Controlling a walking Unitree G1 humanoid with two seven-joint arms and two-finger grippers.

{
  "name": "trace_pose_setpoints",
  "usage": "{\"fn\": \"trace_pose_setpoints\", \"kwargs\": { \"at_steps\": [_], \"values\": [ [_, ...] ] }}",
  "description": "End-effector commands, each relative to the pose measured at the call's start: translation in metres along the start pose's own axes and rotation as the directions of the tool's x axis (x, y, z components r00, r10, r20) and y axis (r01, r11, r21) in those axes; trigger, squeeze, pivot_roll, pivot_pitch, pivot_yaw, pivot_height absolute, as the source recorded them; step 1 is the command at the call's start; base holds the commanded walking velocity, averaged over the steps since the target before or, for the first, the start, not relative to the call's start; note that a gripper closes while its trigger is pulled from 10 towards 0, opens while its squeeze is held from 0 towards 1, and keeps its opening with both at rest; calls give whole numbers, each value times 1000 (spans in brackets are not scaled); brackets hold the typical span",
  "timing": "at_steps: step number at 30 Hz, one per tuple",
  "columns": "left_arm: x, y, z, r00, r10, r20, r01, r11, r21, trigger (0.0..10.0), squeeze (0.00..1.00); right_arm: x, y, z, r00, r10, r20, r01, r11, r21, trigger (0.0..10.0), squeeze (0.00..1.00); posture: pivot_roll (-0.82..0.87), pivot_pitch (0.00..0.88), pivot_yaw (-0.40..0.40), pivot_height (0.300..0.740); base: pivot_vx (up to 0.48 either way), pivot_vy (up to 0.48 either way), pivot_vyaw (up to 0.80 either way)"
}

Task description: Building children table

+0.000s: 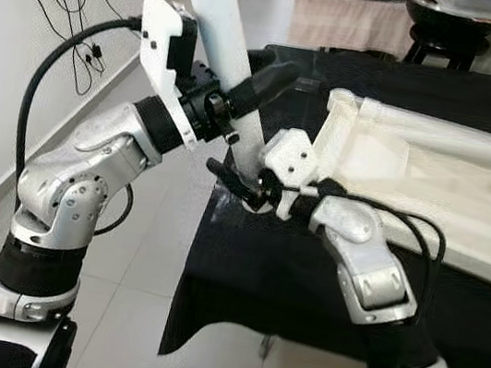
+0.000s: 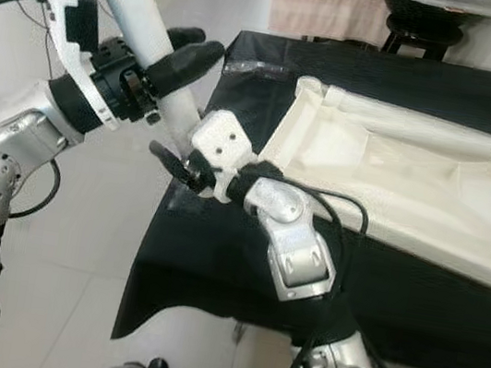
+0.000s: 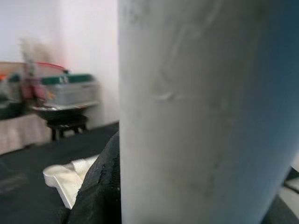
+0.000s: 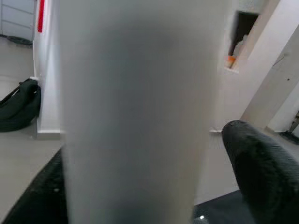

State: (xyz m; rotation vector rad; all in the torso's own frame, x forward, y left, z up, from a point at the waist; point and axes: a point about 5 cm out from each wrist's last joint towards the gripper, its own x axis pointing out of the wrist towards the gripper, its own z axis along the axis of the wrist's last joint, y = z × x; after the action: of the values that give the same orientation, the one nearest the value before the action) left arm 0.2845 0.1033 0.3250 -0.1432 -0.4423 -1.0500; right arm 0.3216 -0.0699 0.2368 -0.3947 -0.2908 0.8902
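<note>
Left gripper pinching white table leg mid-shaft; right gripper clamping its lower end. Leg looking stiff, light, smooth — likely slippery; two-point grip suiting its length.

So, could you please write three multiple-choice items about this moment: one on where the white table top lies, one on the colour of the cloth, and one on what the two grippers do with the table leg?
1. Where does the white table top lie?
A. On the floor
B. On the black cloth
C. On a chair

2. What colour is the cloth?
A. Black
B. Red
C. Green

3. How is the white table leg held?
A. It lies free on the floor
B. By a person
C. By both grippers

Answers: 1 B, the top rests upside down on the covered surface. 2 A, the cloth is plainly black. 3 C, the left gripper clamps the leg higher up and the right gripper grips its lower end.
</note>
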Motion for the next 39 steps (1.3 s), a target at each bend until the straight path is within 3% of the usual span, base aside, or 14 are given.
{"fn": "trace_pose_setpoints", "kwargs": {
  "at_steps": [1, 6, 7, 8, 13, 14, 16, 17, 32, 33, 36, 39],
  "values": [
    [5, -28, -7, 969, -246, -30, 244, 967, -70, 0, 0, 6, 8, -2, 998, 49, -25, -49, 999, 18, 10000, 1000, 4, 107, 49, 740, 0, 0, 0],
    [4, -34, -13, 944, -320, -83, 314, 947, -72, 0, 0, 7, 8, -3, 997, 49, -56, -48, 999, 23, 10000, 1000, 2, 107, 49, 740, 0, 0, 0],
    [5, -34, -14, 939, -333, -89, 327, 942, -73, 0, 0, 8, 9, -3, 997, 49, -61, -47, 998, 33, 10000, 67, 0, 106, 49, 740, 0, 0, 0],
    [7, -35, -15, 933, -346, -96, 341, 938, -68, 0, 0, 9, 9, -4, 997, 42, -71, -38, 998, 58, 10000, 0, -2, 106, 51, 740, 0, 0, 0],
    [11, -36, -14, 930, -358, -88, 353, 934, -61, 0, 0, 9, 9, -7, 995, 17, -97, -6, 993, 118, 10000, 0, -6, 106, 53, 740, 0, 0, 0],
    [12, -36, -13, 929, -361, -82, 357, 932, -59, 0, 0, 9, 9, -8, 994, 7, -110, 9, 990, 143, 4235, 0, -7, 106, 53, 740, 0, 0, 0],
    [12, -36, -13, 927, -367, -77, 363, 930, -60, 0, 0, 9, 8, -10, 993, 0, -122, 20, 987, 161, 4235, 0, -9, 105, 52, 740, 0, 0, 0],
    [13, -37, -13, 925, -373, -74, 369, 927, -62, 0, 0, 8, 7, -12, 991, -10, -131, 34, 983, 181, 0, 0, -11, 105, 52, 740, 0, 0, 0],
    [13, -42, -21, 913, -402, -71, 396, 915, -80, 0, 0, 5, 7, -18, 983, -9, -185, 49, 975, 216, 0, 0, -11, 94, 55, 740, 0, 0, 0],
    [15, -39, -21, 931, -360, -68, 355, 932, -75, 10000, 976, 5, 7, -18, 982, -17, -187, 58, 975, 216, 0, 0, -11, 94, 55, 740, 0, 0, 0],
    [15, -37, -22, 940, -335, -63, 331, 941, -72, 10000, 1000, 5, 5, -19, 982, -32, -189, 73, 974, 215, 0, 0, -12, 91, 56, 740, 0, 0, 0],
    [12, -24, -16, 978, -207, -23, 206, 978, -46, 10000, 1000, 3, -1, -20, 977, -94, -193, 136, 967, 215, 0, 0, -14, 89, 57, 740, 0, 0, 0]
  ]
}}
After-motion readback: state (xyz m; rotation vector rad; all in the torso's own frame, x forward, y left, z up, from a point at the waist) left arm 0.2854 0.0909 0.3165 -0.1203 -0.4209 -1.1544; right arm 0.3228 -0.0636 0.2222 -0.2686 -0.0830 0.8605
